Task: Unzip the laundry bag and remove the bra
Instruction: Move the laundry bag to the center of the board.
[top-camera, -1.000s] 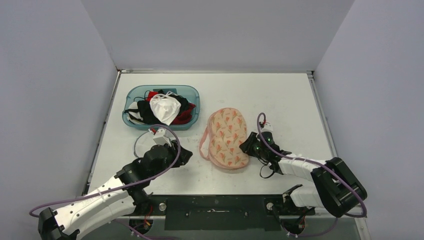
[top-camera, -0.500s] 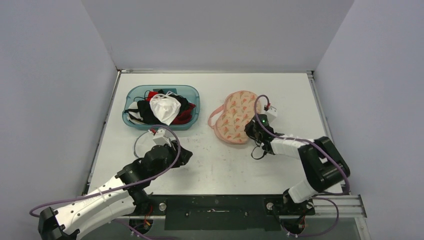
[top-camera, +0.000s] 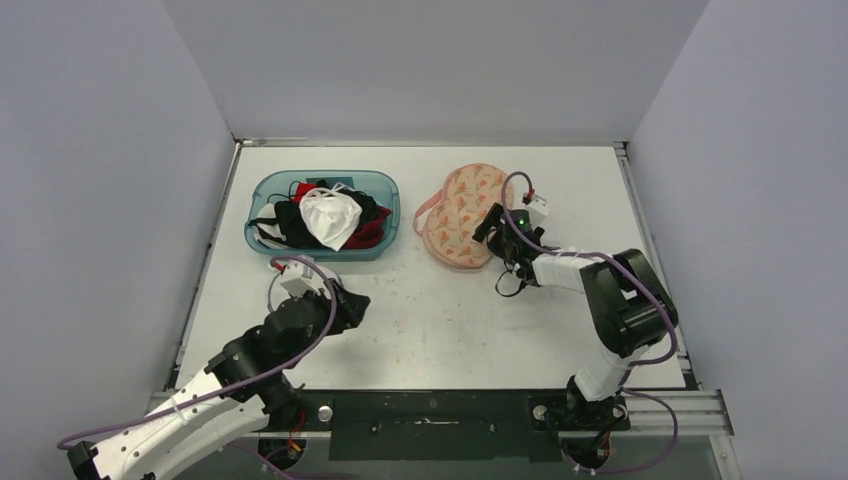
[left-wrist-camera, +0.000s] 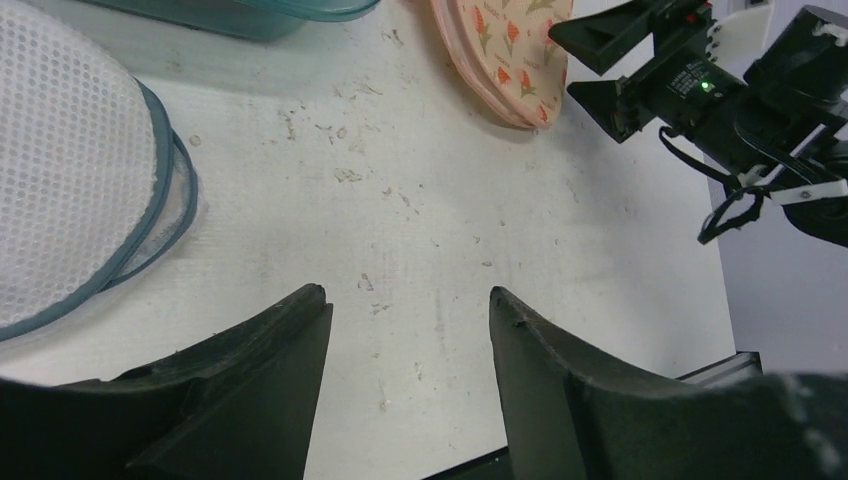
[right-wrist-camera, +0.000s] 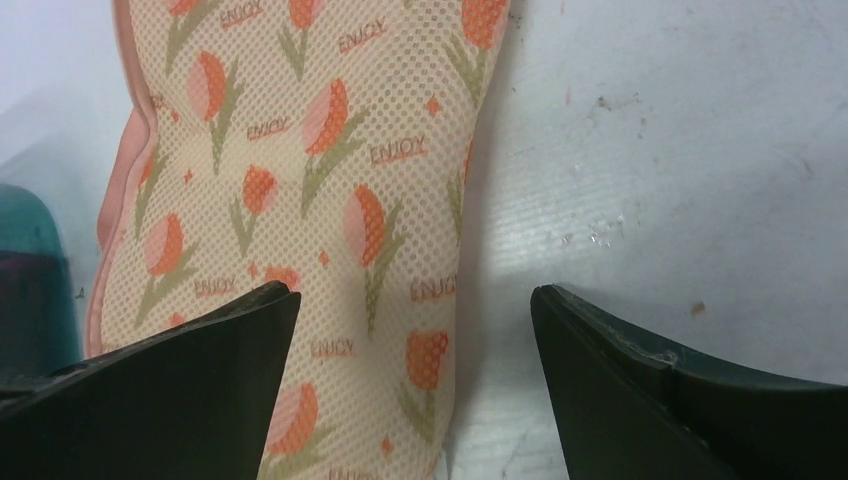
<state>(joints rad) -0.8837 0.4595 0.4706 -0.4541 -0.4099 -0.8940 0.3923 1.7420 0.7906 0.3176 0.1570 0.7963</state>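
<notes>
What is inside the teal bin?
A white fabric piece lies on top of black and red garments in the teal bin; anything beneath them is covered.

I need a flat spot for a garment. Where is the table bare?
The widest bare patch is the table's near middle, between the left gripper and the right arm, in front of the bin and the floral bag. A narrow strip runs behind both along the back wall. It is crowded around the bin, and at the bag, where the right gripper is open.
</notes>
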